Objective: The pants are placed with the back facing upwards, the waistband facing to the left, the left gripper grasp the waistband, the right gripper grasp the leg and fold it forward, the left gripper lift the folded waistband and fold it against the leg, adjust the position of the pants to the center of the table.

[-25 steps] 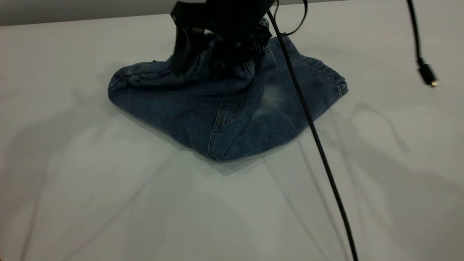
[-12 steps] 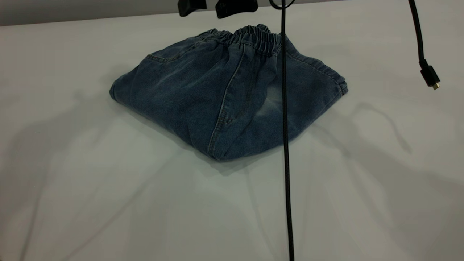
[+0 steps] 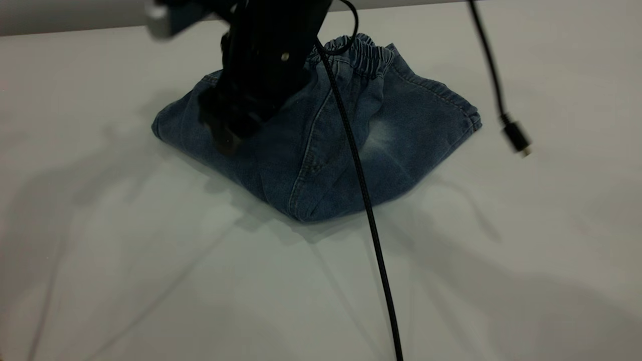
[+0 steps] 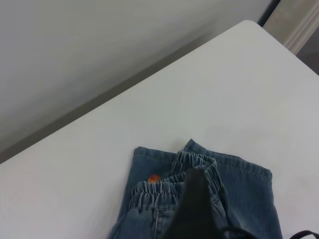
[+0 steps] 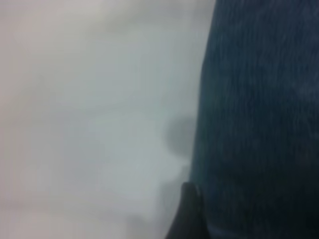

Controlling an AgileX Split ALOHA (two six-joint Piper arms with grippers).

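Observation:
The blue denim pants [image 3: 321, 150] lie folded on the white table [image 3: 150, 281]. The ruffled waistband [image 3: 361, 52] rests on top at the far side, over the leg [image 3: 426, 115] with its pale patch. A black arm [image 3: 266, 65] reaches down over the pants' left half, with its tip near the left fold. From this view I cannot tell which arm it is. In the left wrist view my left gripper [image 4: 197, 199] is a dark tip in front of the waistband [image 4: 154, 191]. In the right wrist view my right gripper [image 5: 187, 219] sits at a denim edge [image 5: 239, 124] beside bare table.
A black cable [image 3: 366, 200] hangs in front of the pants and runs down to the lower edge of the view. A second cable ends in a plug [image 3: 516, 138] dangling at the right. The table's far edge [image 3: 100, 31] and a corner [image 4: 249, 22] are in view.
A second ago a gripper held the waistband down on the leg. It then let go and rose out of view. Now a black arm is down over the pants' left half, and the plug swung left.

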